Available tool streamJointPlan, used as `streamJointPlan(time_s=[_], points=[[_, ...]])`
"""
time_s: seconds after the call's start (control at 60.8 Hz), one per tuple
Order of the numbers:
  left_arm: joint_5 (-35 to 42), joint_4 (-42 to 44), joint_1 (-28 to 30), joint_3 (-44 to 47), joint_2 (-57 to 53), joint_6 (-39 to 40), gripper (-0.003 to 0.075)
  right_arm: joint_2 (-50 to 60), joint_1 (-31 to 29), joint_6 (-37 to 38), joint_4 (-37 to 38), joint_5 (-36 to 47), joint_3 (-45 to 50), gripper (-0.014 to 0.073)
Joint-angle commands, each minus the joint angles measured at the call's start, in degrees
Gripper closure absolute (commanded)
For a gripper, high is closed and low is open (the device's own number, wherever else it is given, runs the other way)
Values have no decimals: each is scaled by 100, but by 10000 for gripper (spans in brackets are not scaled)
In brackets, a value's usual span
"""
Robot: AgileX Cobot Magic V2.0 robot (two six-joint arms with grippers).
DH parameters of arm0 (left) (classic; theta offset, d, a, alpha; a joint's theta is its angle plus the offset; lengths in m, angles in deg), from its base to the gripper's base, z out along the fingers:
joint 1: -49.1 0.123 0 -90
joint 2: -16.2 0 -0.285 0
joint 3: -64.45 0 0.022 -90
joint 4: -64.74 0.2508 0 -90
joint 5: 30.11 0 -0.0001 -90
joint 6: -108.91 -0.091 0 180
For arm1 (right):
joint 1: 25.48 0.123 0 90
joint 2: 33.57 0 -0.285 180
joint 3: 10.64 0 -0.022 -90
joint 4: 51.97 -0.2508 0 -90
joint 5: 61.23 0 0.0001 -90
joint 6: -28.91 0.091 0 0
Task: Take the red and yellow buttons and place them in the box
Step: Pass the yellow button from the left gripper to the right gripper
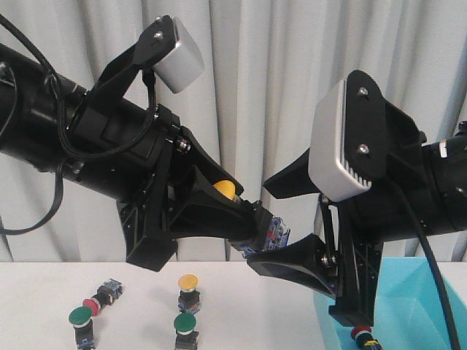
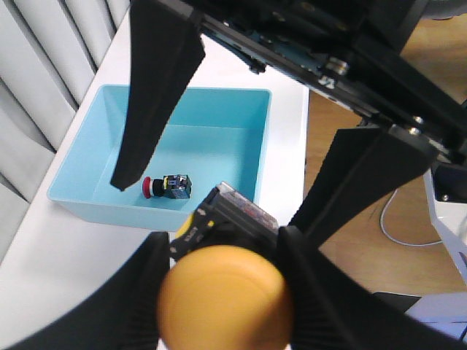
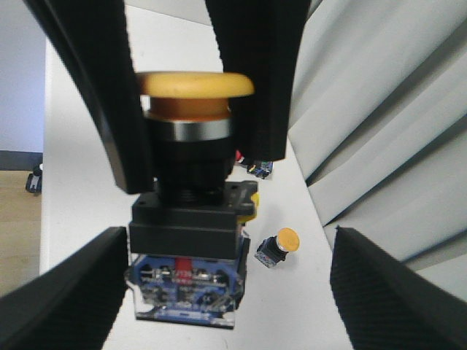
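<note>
I can read no text, brand or number in any of my three views. The held yellow button [image 3: 191, 197] shows a yellow side patch and a clear terminal block in the right wrist view; these may carry markings, but they are too blurred for me to make out.

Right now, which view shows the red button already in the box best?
Left wrist view: the red button lies on its side on the floor of the box, unobstructed. Front view shows only a sliver of it at the bottom edge, behind the right arm. Right wrist view doesn't show it.
</note>
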Motion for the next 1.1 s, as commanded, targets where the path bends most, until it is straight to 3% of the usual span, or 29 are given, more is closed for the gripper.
streamJointPlan(time_s=[0.0, 0.872, 1.086], points=[[117, -327, -44, -138, -225, 81, 727, 129, -7, 8, -241, 191, -152, 33], [298, -718, -44, -138, -225, 537, 727, 129, -7, 7, -285, 124, -152, 34], [385, -945, -44, -138, -225, 543, 727, 129, -7, 7, -295, 119, -152, 97]])
